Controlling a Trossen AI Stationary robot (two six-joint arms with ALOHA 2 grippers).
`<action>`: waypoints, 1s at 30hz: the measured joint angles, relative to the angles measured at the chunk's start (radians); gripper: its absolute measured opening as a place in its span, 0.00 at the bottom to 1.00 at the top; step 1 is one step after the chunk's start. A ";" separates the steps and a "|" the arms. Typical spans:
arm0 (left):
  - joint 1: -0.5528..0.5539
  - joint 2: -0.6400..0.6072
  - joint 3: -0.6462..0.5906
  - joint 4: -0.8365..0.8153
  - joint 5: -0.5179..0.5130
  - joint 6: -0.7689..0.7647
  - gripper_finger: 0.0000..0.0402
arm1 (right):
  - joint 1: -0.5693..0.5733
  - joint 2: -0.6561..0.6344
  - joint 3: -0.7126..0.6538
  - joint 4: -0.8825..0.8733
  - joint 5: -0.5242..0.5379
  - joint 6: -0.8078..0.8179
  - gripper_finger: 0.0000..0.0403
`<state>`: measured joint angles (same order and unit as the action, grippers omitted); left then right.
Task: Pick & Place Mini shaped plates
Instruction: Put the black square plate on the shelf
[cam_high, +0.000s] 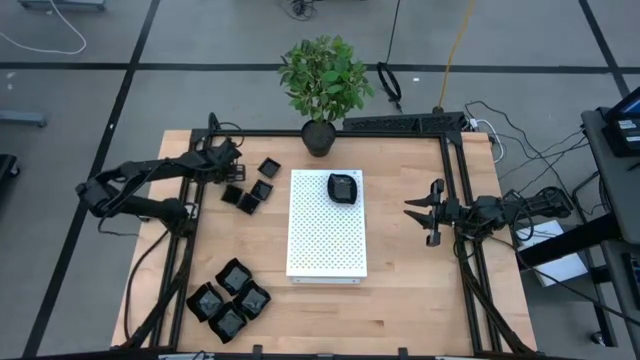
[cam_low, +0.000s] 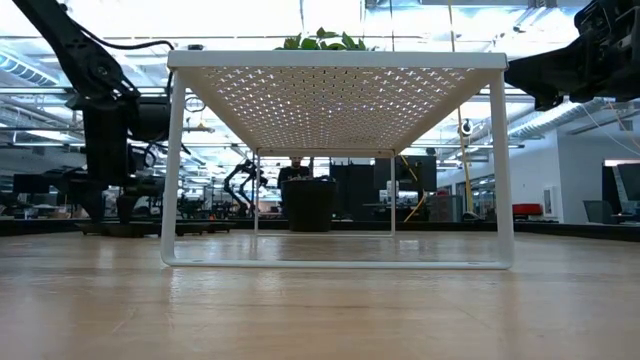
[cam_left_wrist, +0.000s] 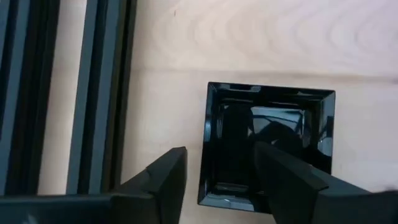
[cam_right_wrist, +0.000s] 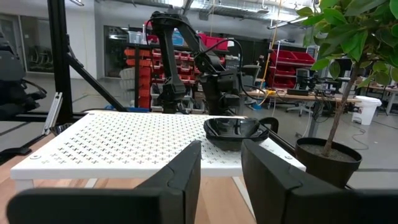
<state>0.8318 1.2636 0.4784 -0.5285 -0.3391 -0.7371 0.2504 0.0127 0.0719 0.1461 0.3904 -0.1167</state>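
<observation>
Light wood tabletop carries a white perforated board; left hand straddles a small square plate, fingers spread.

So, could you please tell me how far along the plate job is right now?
Done: one rounded plate sits on the white board. In hand: the left tool straddles the rim of a small square plate, not lifted. Left: the other small squares and the wavy-edged plates. The right tool waits beside the board.
</observation>
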 joint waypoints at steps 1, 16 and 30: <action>0.000 -0.006 -0.001 -0.001 0.002 0.001 0.43 | 0.000 0.000 0.000 0.000 0.000 0.000 0.25; 0.000 -0.023 0.001 0.007 0.076 0.049 0.03 | 0.000 0.000 0.000 0.000 0.000 0.000 0.25; -0.067 -0.262 0.034 0.003 0.079 0.161 0.02 | 0.000 0.000 0.000 0.000 0.000 0.000 0.25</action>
<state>0.7647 1.0015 0.5127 -0.5255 -0.2601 -0.5762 0.2507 0.0128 0.0719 0.1459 0.3904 -0.1168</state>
